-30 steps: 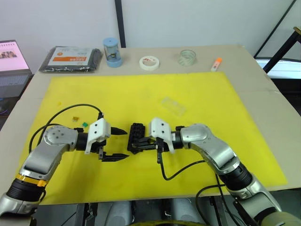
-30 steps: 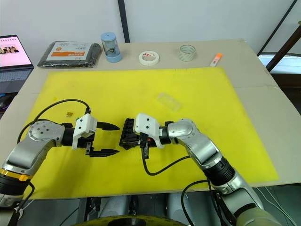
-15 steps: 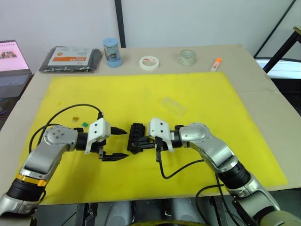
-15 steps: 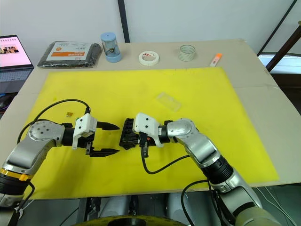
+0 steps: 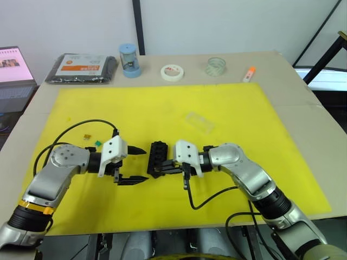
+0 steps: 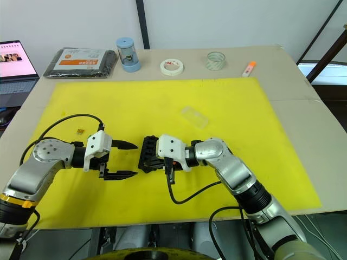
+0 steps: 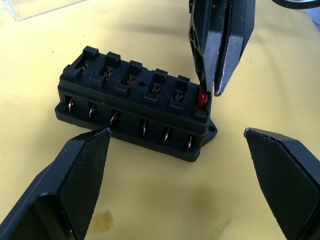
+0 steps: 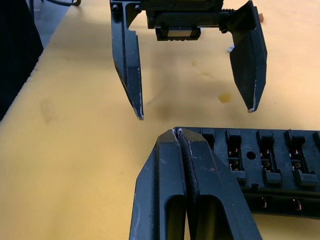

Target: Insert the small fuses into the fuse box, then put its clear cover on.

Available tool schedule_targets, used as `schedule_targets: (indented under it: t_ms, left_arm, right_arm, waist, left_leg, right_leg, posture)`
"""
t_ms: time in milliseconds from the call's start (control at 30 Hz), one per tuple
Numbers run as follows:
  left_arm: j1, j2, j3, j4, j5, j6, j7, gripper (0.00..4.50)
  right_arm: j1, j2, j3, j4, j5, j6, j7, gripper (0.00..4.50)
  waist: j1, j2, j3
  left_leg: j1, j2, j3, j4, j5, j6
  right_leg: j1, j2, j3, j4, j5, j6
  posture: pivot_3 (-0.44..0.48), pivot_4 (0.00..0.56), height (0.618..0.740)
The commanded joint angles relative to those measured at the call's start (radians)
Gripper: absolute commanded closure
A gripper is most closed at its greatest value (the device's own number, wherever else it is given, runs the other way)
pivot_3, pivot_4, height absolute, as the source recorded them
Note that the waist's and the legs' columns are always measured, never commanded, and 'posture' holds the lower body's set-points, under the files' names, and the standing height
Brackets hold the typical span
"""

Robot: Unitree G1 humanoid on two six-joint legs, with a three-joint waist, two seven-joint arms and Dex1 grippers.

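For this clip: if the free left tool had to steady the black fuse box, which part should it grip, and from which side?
Probably across the two long side walls of the fuse box, at the end away from the red fuse. The box lies flat with its slots up, so the long walls give parallel faces. The left tool stands open facing one long side, while the right tool, shut, sits at the red fuse.

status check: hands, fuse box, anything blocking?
Right hand shut, pressing red fuse into fuse box end slot. Left hand open alongside. Clear cover off, nothing blocking.
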Motion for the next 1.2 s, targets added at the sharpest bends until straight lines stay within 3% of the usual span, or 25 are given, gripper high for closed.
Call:
schedule_targets:
  t_ms: [33,1200]
  left_arm:
    - [-0.005,-0.002,0.012,-0.022,0.0,-0.012,0.001,0.0]
    - [0.001,-0.004,0.015,-0.024,0.0,-0.012,0.01,0.0]
  right_arm:
    - [0.019,-0.02,0.036,0.023,-0.03,0.014,0.014,4.45]
    - [-0.033,-0.021,-0.004,0.042,-0.029,0.056,0.015,4.45]
  waist:
    - [0.0,0.0,0.0]
    - [0.001,0.0,0.0]
  left_leg:
    - [0.0,0.0,0.0,0.0,0.0,0.0]
    - [0.001,0.0,0.0,0.0,0.0,0.001]
  right_leg:
    - [0.0,0.0,0.0,0.0,0.0,0.0]
    - [0.001,0.0,0.0,0.001,0.0,0.0]
  posture:
    - [0.0,0.15,0.74]
    - [0.0,0.15,0.74]
